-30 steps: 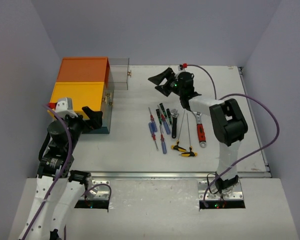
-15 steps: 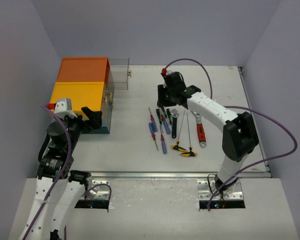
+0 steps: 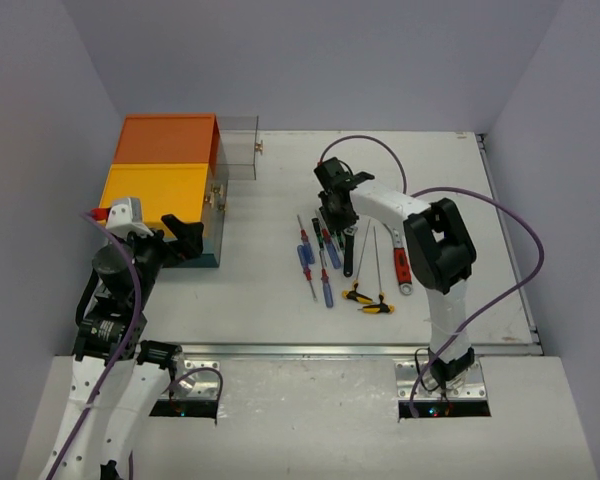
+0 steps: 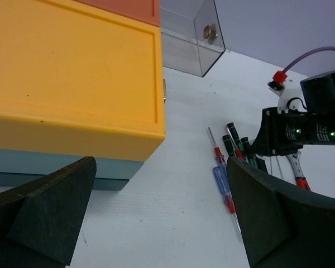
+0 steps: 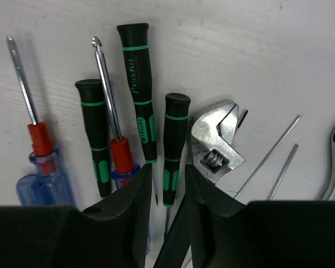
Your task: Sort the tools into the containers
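Right gripper (image 3: 330, 213), now down at the tools (image 3: 326, 290), narrowly parted astride a green-black screwdriver (image 5: 176, 139) wrist-side; left gripper (image 4: 161, 163) agape.

A white table (image 3: 260, 295) fills the space, closed in by plain, pale lavender-grey walls: a back wall (image 3: 310, 60), a left wall (image 3: 40, 120) and a right wall (image 3: 570, 150). A metal strip (image 3: 310, 349) edges its near side, above a lighter ledge (image 3: 310, 420). The light is even, the shadows soft.
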Controlling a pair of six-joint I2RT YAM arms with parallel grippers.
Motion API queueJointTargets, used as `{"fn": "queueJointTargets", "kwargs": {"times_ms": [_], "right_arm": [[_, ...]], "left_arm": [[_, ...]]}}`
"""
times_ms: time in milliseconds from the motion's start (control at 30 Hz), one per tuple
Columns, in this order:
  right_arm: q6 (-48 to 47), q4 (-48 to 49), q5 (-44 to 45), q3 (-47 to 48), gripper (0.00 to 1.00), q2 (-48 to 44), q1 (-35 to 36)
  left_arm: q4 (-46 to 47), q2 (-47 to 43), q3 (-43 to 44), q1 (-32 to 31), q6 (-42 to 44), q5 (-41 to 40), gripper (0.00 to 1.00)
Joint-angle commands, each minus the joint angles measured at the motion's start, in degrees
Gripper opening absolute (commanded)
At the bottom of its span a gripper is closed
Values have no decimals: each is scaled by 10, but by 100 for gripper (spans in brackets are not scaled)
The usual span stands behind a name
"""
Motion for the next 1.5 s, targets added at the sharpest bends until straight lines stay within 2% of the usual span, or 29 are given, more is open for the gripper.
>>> {"fn": "queueJointTargets", "kwargs": {"times_ms": [0,200,767,867,967,1300,1467], "right_arm": [[-7,-19,13,27,30,17,-9],[-7,-16,-10,25,25,39,-19],[4,1,-28,16,23,74,-14],[5,-13,-20,27,8,82,-15],[7,-14,-8,24,3,62,-14],[-9,-9,7,57,0,-95,-11],[-31,130,-98,80,0,-146,-6]], "left_arm": [[26,2,-3,-5,-3,5,100],[27,3,-3,-5,-3,8,100],[27,3,-4,-5,-2,12,100],[27,4,-4,-5,-2,12,100],[28,1,-4,-5,-2,11,100],[29,3,-4,-5,-2,10,100],[28,6,-4,-5,-3,9,100]]}}
